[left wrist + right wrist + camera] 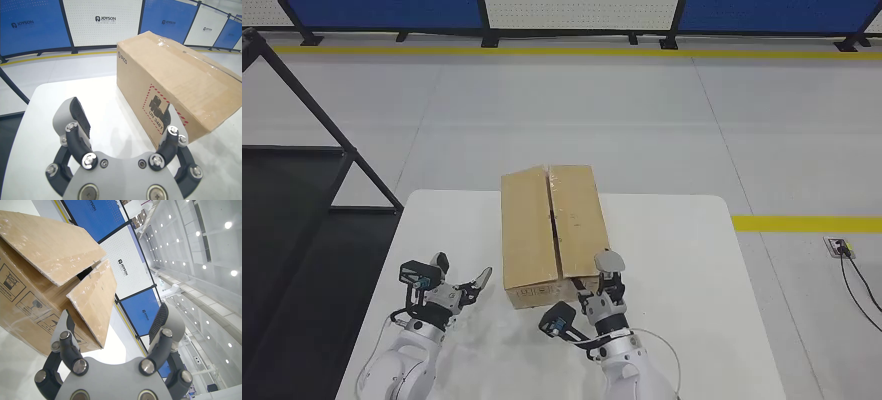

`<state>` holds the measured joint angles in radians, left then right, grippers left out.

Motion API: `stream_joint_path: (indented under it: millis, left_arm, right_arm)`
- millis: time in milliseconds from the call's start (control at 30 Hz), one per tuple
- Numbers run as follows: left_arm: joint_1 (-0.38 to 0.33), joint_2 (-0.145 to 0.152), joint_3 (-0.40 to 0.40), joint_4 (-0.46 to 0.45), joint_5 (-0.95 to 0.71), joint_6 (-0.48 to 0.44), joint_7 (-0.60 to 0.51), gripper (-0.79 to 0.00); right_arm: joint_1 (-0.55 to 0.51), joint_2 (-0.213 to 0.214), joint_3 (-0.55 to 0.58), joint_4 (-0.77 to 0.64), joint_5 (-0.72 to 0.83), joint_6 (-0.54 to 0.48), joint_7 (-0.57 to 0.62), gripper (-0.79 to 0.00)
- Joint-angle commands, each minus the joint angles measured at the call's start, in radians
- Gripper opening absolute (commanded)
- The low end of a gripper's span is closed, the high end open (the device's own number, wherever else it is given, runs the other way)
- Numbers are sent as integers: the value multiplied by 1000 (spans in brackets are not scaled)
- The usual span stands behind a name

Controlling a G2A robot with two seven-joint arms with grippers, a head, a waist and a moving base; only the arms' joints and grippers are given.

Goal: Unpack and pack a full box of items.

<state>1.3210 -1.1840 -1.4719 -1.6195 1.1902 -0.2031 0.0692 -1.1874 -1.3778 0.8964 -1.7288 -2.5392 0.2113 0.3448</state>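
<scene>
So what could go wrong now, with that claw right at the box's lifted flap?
The right gripper stands open at the corner of a lifted flap of the cardboard box. If it closes too near the edge, the flap could slip out or crease. The left gripper is open beside the box, holding nothing, so pulling the flap might drag or tilt the box on the white table.

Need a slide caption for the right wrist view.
Open right pincer at a partly lifted flap of the cardboard box.
</scene>
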Motion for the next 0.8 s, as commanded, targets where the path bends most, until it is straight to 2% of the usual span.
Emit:
stream_joint_path:
  millis: [0,33,100,233,333,633,700,767]
  left_arm:
    - [-1,0,0,0,1,-1,0,0]
    - [-2,0,0,0,3,-2,-1,0]
    - [-3,-1,0,1,3,-2,-2,0]
    - [-3,-1,0,2,13,1,-2,0]
    - [-3,-1,-1,3,14,0,0,0]
    - [-2,-2,0,-6,32,-5,0,0]
    - [-3,-2,1,-6,33,-4,-1,0]
    - [-4,-2,3,-6,38,-3,-3,0]
  right_arm:
    - [6,-4,0,9,2,2,1,0]
    - [9,-7,0,13,4,3,3,0]
    - [14,-11,-2,22,4,5,3,-65]
    - [22,-22,-7,42,5,17,7,-142]
    - [28,-29,-11,59,9,26,8,-317]
    - [40,-47,-6,94,23,33,-1,-557]
    - [41,-50,-3,98,21,33,-4,-566]
    - [41,-53,1,102,20,33,-8,-631]
